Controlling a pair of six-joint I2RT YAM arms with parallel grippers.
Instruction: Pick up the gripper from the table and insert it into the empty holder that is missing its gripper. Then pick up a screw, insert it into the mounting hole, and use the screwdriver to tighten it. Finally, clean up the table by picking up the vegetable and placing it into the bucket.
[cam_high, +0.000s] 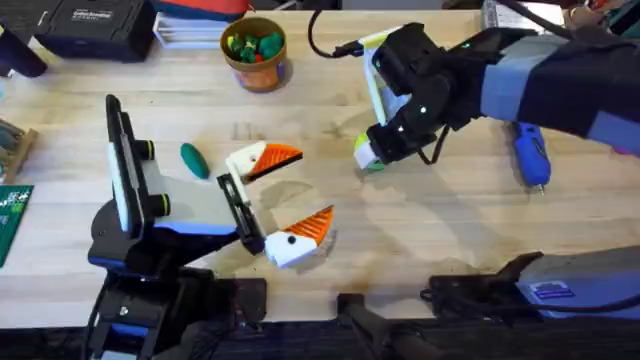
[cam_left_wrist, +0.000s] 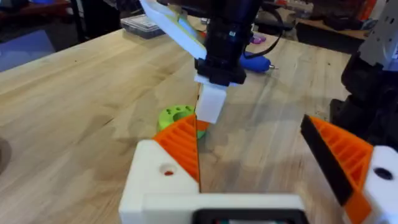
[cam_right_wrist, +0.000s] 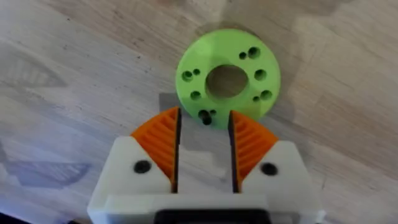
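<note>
My right gripper (cam_high: 368, 155) (cam_right_wrist: 204, 118) hangs just above a bright green disc (cam_right_wrist: 224, 46) (cam_left_wrist: 174, 115), open by a narrow gap. A small dark spot in a disc hole lies between its fingertips; I cannot tell if it is a screw. My left gripper (cam_high: 285, 198) (cam_left_wrist: 249, 124) is held wide open above the table with nothing in it. It carries two white-based orange fingers (cam_high: 300, 238), and I cannot tell which is the task's gripper. The dark green vegetable (cam_high: 194, 160) lies left of it. The blue screwdriver (cam_high: 530, 155) (cam_left_wrist: 255, 62) lies at the right. The bucket (cam_high: 262, 75) stands at the back.
The bucket holds several colourful toy pieces. A black case (cam_high: 90, 25) and stacked papers (cam_high: 190, 28) sit at the back left, and a green circuit board (cam_high: 12, 220) lies at the left edge. Bare wood spreads between the two grippers.
</note>
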